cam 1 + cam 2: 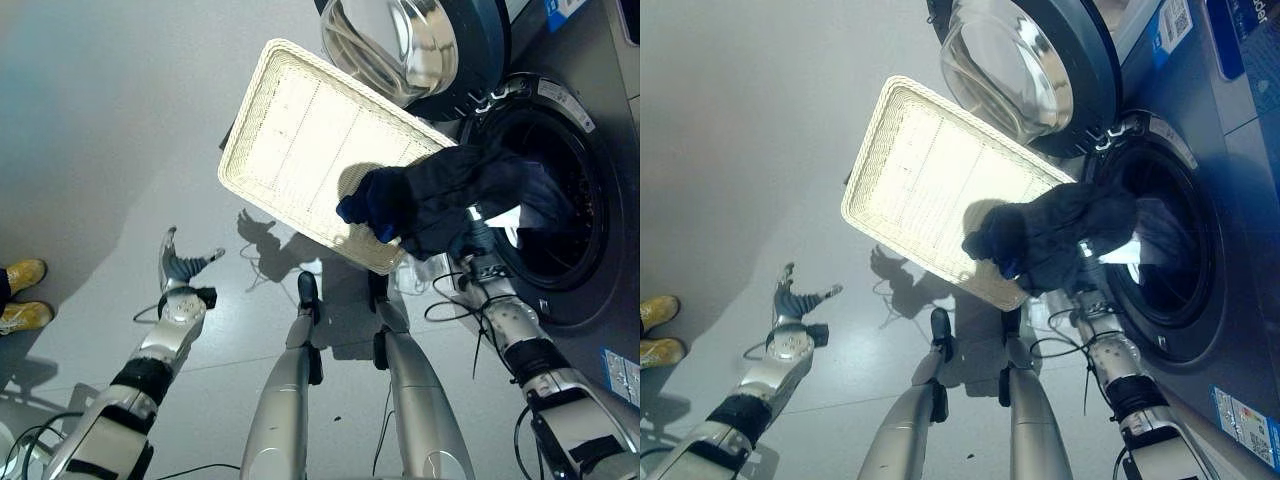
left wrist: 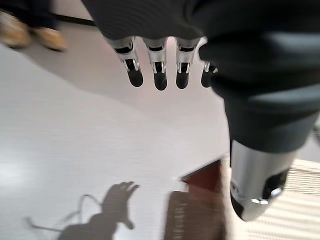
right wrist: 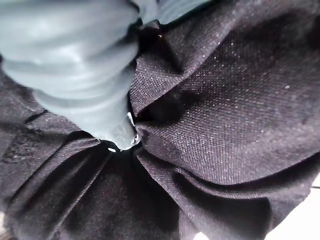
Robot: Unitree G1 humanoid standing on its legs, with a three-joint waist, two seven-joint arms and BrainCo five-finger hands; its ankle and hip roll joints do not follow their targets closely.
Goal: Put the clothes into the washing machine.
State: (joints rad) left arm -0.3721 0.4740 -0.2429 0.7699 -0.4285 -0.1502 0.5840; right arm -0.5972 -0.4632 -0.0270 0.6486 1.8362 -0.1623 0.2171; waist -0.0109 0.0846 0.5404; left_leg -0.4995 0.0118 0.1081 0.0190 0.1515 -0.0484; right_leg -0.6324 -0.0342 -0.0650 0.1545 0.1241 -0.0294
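Here, reading from the left: a person's yellow shoes (image 1: 22,292) are standing on the grey floor (image 1: 90,120) at its left edge. The left robot hand (image 1: 180,268) is hanging idle over the floor, fingers (image 2: 159,75) straight and spread, holding nothing. Next comes the cream woven basket (image 1: 300,140), tilting with its open face toward the camera, one corner lying against the washing machine (image 1: 1230,180). The clothes (image 1: 440,195), a bundle of dark navy fabric, are draping from the basket's lower right corner across to the rim of the drum opening (image 1: 575,215), part already hanging inside the dark drum. A white garment (image 1: 505,218) is showing in the drum. The round glass door (image 1: 400,40) is standing swung open above the basket. The right robot hand (image 3: 90,75) is lying buried in the dark cloth at the drum's mouth; its fingers are gripping the fabric.

The bundle's long axis is running from the basket corner toward the drum, left to right, and the trailing end lies to the left of the right robot hand. That hand is by far the nearer one, so the remaining step is probably drawing the trailing end rightward and inward past the rim.
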